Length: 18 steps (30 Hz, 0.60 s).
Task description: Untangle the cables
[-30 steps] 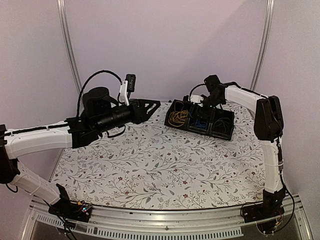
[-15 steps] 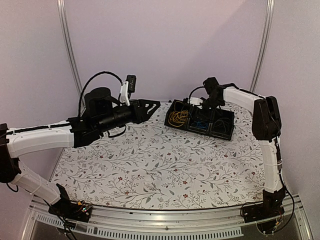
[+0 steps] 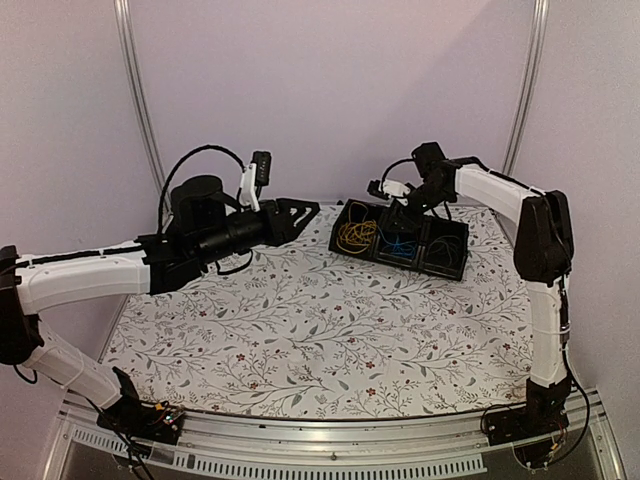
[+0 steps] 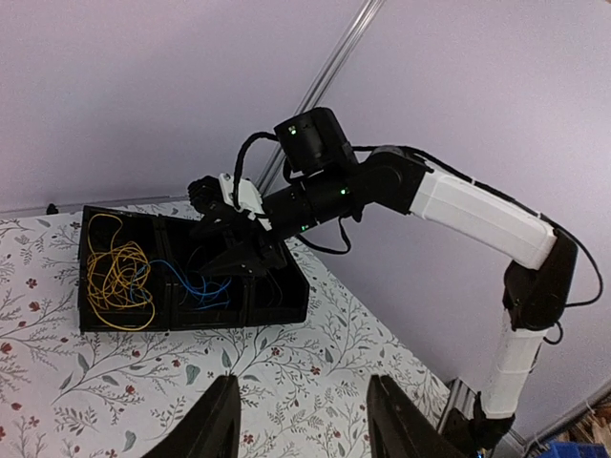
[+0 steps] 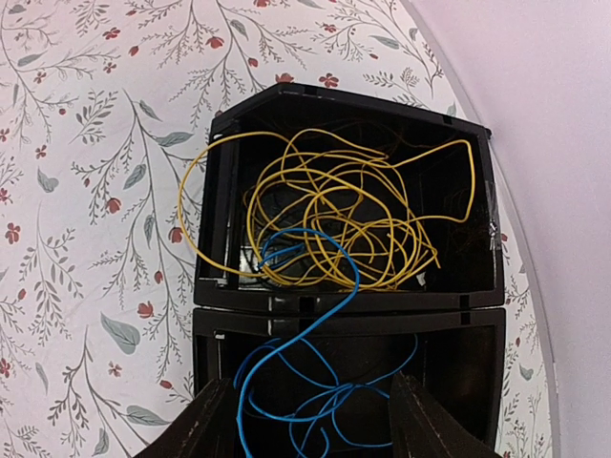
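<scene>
The black tray point(image 3: 400, 263) sits near the far edge of the bench point(image 3: 300, 330), towards its far right corner, and the cables lie inside it. The yellow cable point(image 5: 325, 205) fills the end compartment nearest the bench's left edge as a loose nest. The blue cable point(image 5: 305, 382) lies in the middle compartment, but one arch of it crosses the divider and sits on the yellow loops. The third compartment holds loose loops of a dark cable.

The right hand point(image 3: 405, 210) hovers over the tray's middle with its fingers point(image 5: 215, 420) spread and nothing between them. The left hand point(image 3: 305, 210) hangs above the bench well short of the tray, also open and empty.

The step in hand looks like picking out the stray blue arch. It would go best by coming down on blue wire where it runs alone, near the divider, so that no yellow strand is pinched with it. A slow lift back towards the blue compartment would follow, easing off if the yellow nest rises. The light tray may lift too, so the left hand could come in to steady its rim.
</scene>
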Each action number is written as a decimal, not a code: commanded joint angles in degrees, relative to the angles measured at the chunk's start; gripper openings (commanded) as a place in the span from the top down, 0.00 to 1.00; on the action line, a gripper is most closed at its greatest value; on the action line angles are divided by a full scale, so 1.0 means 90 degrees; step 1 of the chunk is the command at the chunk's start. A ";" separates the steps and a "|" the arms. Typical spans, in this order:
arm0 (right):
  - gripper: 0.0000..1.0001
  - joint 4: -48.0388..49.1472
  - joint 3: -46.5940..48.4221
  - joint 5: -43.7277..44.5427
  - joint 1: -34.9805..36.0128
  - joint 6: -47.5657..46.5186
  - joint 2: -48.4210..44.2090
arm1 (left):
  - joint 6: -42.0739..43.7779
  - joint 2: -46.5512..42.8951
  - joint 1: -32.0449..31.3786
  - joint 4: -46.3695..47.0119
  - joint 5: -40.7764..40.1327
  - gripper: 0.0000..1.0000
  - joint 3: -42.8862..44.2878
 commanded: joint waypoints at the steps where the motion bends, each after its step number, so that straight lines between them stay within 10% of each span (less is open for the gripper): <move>1: 0.41 -0.0400 -0.0049 -0.0066 0.0052 0.0064 0.0111 | -0.0103 0.0033 0.0099 0.0169 0.0054 0.52 -0.0122; 18: 0.54 -0.0516 0.0257 0.0091 0.0052 0.0257 0.0754 | -0.0228 -0.0074 0.0154 0.0164 0.0015 0.52 -0.0267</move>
